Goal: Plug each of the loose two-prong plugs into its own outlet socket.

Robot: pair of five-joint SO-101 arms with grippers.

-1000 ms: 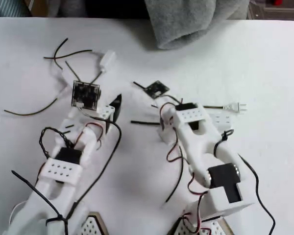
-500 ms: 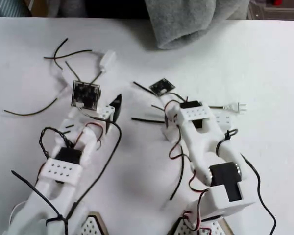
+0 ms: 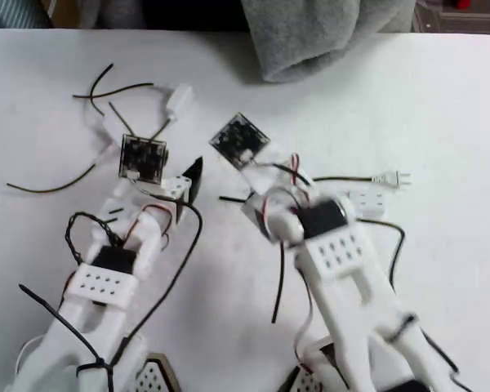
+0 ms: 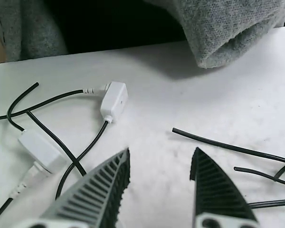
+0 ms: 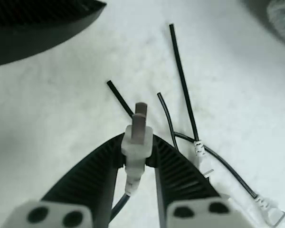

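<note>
Raised and swung since earlier, right gripper (image 5: pixel 137 140) pinches a plug (image 5: pixel 138 135) prongs-forward for insertion, while left gripper (image 4: pixel 160 156) waits agape near a socket (image 4: pixel 114 99).

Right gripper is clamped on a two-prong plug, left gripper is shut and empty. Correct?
Not quite. The left gripper is open, not shut, and empty, as the left wrist view shows. The right gripper is clamped on a two-prong plug.

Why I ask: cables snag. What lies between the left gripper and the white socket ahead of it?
In the left wrist view, bare table separates the left gripper from the white socket; the socket's black cable runs just beside that stretch.
</note>
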